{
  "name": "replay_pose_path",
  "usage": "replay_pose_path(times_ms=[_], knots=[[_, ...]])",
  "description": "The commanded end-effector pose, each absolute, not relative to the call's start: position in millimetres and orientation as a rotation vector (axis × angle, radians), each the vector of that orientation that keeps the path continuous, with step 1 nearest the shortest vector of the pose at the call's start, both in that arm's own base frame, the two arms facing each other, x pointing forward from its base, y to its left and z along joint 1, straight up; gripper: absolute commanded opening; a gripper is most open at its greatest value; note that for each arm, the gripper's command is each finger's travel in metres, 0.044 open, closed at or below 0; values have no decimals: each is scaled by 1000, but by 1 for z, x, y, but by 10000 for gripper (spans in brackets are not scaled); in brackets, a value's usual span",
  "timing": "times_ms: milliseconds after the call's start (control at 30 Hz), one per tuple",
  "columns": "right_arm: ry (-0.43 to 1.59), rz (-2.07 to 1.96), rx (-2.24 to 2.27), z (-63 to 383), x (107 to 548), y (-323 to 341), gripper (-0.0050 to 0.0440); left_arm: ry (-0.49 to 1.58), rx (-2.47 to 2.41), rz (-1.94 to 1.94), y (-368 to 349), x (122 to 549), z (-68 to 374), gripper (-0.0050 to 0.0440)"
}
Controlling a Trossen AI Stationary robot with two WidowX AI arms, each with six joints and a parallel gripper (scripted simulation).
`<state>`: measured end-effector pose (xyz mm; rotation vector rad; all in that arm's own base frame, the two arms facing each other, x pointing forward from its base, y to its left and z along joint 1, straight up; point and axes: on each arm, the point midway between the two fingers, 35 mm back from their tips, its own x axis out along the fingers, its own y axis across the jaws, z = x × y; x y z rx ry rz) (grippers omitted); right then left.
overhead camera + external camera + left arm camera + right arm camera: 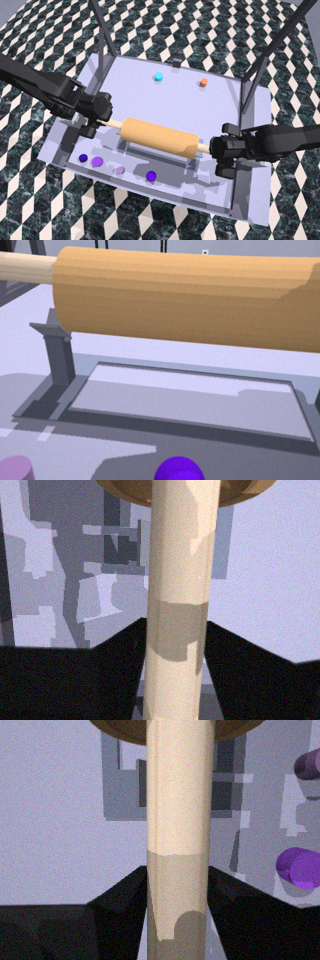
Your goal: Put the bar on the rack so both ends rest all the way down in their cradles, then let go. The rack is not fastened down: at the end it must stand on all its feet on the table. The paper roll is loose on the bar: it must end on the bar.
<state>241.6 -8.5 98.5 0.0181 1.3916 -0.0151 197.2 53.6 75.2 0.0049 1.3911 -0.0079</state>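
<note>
Violet ball [151, 176] [179, 468] lies in front of the rack [155, 158] [59, 358] [222, 550] [117, 795]. Above the rack hangs the bar [113, 123] [28, 268] [180, 570] [177, 795], threaded through the paper roll [159, 137] [180, 299] [245, 492] [120, 730]. Beyond the rack's two ends, the left claw [227, 152] [174, 626] and right claw [95, 120] [175, 873] clamp the bar, presumably to keep it level and leave the cradles free. Behind the rack sits a cyan cylinder [158, 76].

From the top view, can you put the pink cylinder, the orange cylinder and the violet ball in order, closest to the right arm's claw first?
Starting at the right claw, in the top view:
1. Pink cylinder: bottom left part.
2. Violet ball: bottom, near the middle.
3. Orange cylinder: upper right part.
</note>
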Motion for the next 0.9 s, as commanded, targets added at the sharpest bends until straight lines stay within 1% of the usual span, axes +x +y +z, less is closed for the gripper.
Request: replay_pose_path(times_ms=[0,167,200,267,300,333,733,767,833,867], knots=[[1390,-16,18,95,241,-8,50,1384,12,-3,56,198,73,50],[1386,-18,17,90,241,-9,50,1384,13,-3,56,198,67,50],[1369,-17,17,97,243,-8,50,1362,18,2,56,201,75,50],[1369,-17,17,97,243,-8,50,1362,18,2,56,201,75,50],[1391,-16,19,86,241,-8,50,1384,11,-2,56,198,64,50],[1392,-15,19,84,241,-8,50,1385,13,-4,56,198,62,50],[1391,-15,20,70,241,-8,50,1385,14,-4,56,198,47,50],[1371,-16,19,77,243,-8,50,1371,17,-1,56,200,53,50],[1371,-16,19,77,243,-8,50,1371,17,-1,56,200,53,50],[1392,-16,20,67,240,-8,50,1385,13,-3,56,198,44,50]])
